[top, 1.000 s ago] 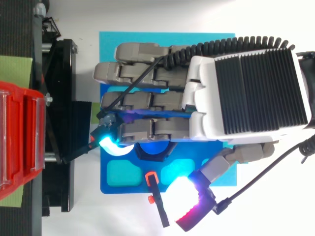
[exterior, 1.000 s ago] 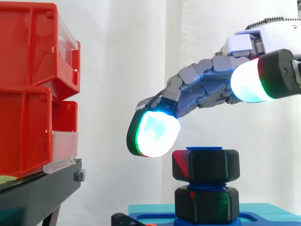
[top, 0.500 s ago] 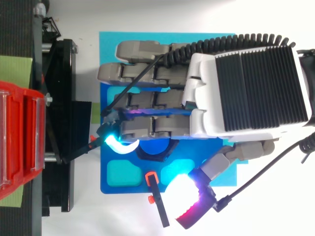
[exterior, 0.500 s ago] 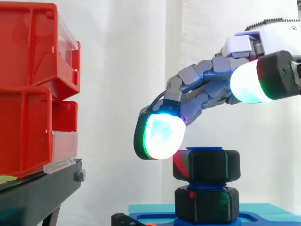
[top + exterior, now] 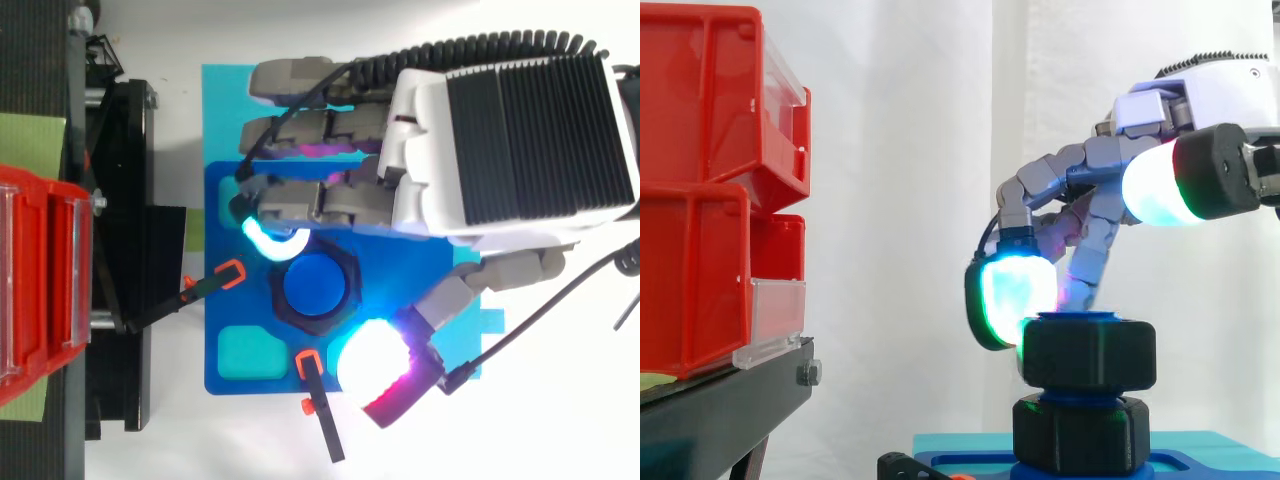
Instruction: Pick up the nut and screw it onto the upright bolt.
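A black nut [image 5: 1088, 353] sits at the top of the upright blue bolt [image 5: 315, 283], above a lower nut [image 5: 1080, 432] at the bolt's foot. They stand on a blue base [image 5: 225, 300] to the right of the red bins [image 5: 700, 190]. The hand [image 5: 520, 130] reaches in from the right above the nut, fingers curled downward, with one cyan-glowing fingertip [image 5: 1012, 298] against the nut's upper left edge. Its thumb [image 5: 1160, 185] is spread out on the near side, higher than the nut, so it grips nothing.
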### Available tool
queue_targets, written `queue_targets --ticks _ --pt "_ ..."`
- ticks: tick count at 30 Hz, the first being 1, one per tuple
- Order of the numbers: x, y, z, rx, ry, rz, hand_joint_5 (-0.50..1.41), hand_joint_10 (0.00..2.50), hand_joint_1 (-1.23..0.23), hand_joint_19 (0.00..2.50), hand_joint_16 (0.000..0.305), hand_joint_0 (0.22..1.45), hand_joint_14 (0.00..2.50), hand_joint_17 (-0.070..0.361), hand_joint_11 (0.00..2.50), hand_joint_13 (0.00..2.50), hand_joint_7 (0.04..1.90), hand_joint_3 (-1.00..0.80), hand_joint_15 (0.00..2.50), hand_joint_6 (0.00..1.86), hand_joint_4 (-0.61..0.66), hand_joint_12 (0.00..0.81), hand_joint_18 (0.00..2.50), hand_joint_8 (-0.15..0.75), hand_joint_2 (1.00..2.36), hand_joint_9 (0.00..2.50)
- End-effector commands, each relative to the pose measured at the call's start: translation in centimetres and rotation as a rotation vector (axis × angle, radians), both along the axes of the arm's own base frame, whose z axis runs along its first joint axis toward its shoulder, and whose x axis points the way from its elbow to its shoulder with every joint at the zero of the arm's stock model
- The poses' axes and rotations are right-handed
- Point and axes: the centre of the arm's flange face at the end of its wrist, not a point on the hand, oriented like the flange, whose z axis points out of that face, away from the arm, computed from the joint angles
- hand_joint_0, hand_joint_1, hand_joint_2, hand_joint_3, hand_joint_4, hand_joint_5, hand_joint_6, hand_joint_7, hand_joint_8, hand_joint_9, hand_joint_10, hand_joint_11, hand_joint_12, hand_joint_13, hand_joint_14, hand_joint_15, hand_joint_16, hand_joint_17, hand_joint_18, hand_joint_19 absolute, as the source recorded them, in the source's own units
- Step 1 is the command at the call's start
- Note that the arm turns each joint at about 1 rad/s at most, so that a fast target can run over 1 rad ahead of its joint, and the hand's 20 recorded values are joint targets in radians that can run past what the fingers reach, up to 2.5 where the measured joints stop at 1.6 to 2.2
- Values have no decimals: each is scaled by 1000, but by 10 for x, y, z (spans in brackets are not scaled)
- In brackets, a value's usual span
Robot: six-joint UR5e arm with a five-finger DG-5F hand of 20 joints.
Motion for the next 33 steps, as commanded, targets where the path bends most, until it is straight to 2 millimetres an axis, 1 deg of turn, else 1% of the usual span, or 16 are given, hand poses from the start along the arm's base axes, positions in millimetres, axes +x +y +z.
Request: queue_targets --ticks 1,2,5,8,14,15,17,18,19,21,27,28,29,31,32,33 --pt "-2 -8 -1 -3 4 -4 78 0 -260 0 33 489 0 74 0 656 1305 -500 0 504 196 302 374 233 1000 1261" --pt "-3 -13 -2 -7 11 -3 85 0 -260 0 32 494 0 73 0 724 1344 -500 0 504 184 293 436 231 1000 1317" --pt "-5 -16 -2 -10 19 -2 96 0 -267 0 30 500 0 67 2 828 1402 -500 0 503 166 276 561 225 1000 1480" --pt "-6 -21 -2 -10 25 -8 100 0 -272 0 28 503 0 64 85 900 1442 -500 0 501 138 261 651 223 1000 1588" --pt "-7 -26 -2 -10 25 -9 102 9 -274 0 27 505 0 61 204 988 1469 -500 0 509 111 258 730 234 1000 1749" --pt "-7 -26 -2 -10 25 -9 97 10 -274 0 27 505 0 60 272 1049 1412 -500 0 538 107 256 801 232 1000 1839" --pt "-7 -27 -2 -9 26 -9 95 13 -276 8 26 504 0 59 336 1103 1383 -500 0 556 100 248 862 228 1000 1920" --pt "-7 -28 -2 -9 26 -11 95 20 -277 50 25 503 0 56 477 1199 1354 -500 3 571 107 240 926 225 1000 2067" --pt "-7 -28 -2 -9 26 -11 96 19 -278 57 24 502 0 55 518 1200 1350 -500 7 572 110 238 956 227 1000 2106" --pt "-8 -30 -2 -9 26 -14 99 26 -280 116 23 495 0 51 710 1401 1352 -500 35 575 117 251 1087 241 1000 2313" --pt "-9 -36 -2 -9 26 -14 98 25 -265 100 23 483 0 52 725 1461 1369 -500 39 572 87 255 1102 262 1000 2326" --pt "-9 -37 -2 -8 24 -8 96 27 -257 94 24 482 1 55 679 1429 1400 -500 46 552 82 264 1035 272 1000 2290" --pt "-9 -37 -2 -8 24 -8 95 23 -252 47 25 481 0 56 564 1379 1472 -500 28 507 102 269 967 305 1000 2179" --pt "-8 -40 6 -7 7 3 85 21 -248 24 24 479 0 55 506 1369 1453 -500 16 501 121 269 933 315 1000 2146" --pt "-5 -46 20 -6 -14 9 72 18 -246 23 26 477 0 58 460 1358 1408 -500 22 502 130 268 913 325 1000 2102" --pt "-5 -46 23 -7 -16 14 67 20 -246 29 26 477 0 59 471 1350 1393 -500 26 503 127 267 909 327 1000 2095"
